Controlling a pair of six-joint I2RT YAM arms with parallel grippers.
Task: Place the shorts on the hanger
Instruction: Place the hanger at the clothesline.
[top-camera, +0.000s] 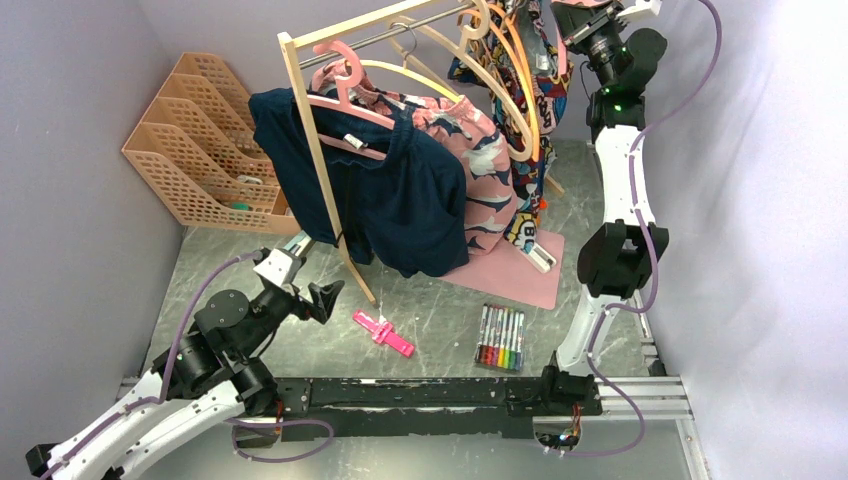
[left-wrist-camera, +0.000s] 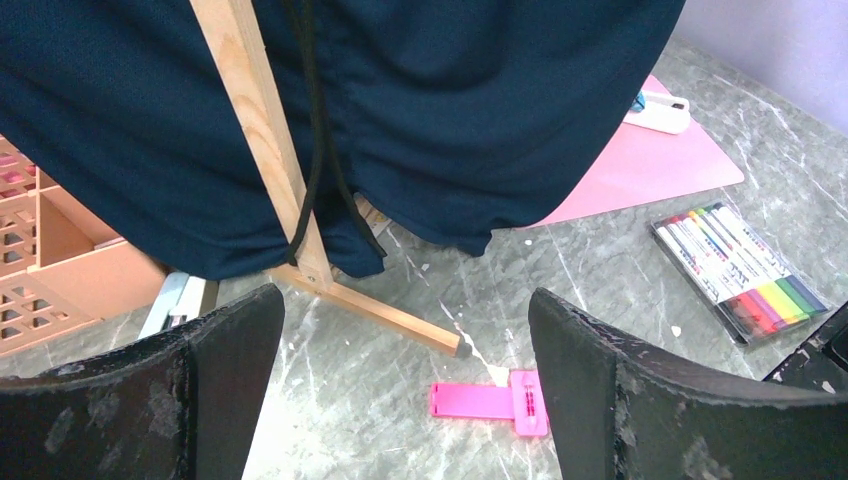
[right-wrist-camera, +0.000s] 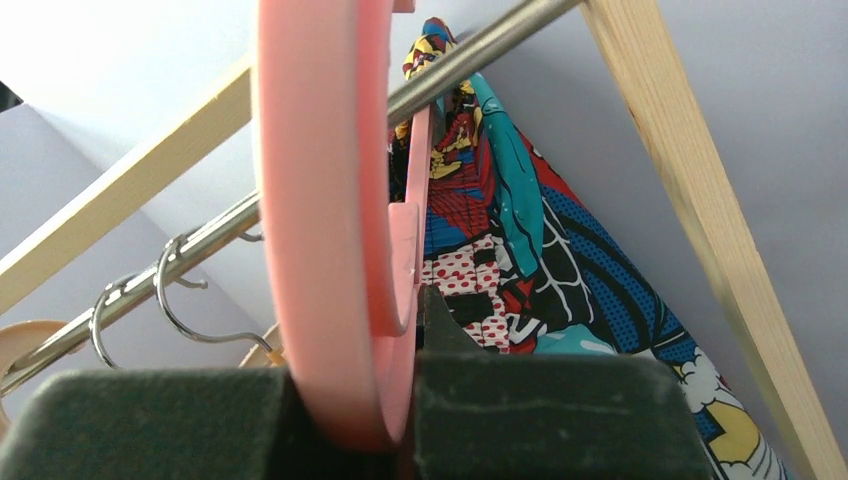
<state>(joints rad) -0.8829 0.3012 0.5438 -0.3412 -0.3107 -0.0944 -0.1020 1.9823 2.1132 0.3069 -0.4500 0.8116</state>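
Observation:
The shorts (top-camera: 548, 95), comic-print in red, teal, yellow and black, hang at the right end of the rack rod. In the right wrist view the shorts (right-wrist-camera: 510, 240) drape just behind the pale-pink hanger (right-wrist-camera: 320, 200), whose thick hook curves up by the metal rod. My right gripper (right-wrist-camera: 400, 400) is shut on the hanger's hook; in the top view my right gripper (top-camera: 573, 25) is raised at the rack's top right, and the hanger is mostly cut off there. My left gripper (top-camera: 325, 298) is open and empty, well above the table; the left wrist view shows its fingers (left-wrist-camera: 600, 380) wide apart.
A navy garment (top-camera: 400, 200) on another pink hanger and a pink patterned garment (top-camera: 485, 180) hang on the wooden rack (top-camera: 318, 170). Cream and orange hangers (top-camera: 510, 70) crowd the rod. A peach file tray (top-camera: 200, 140), pink mat (top-camera: 520, 272), markers (top-camera: 500, 338) and pink clip (top-camera: 383, 333) are on the table.

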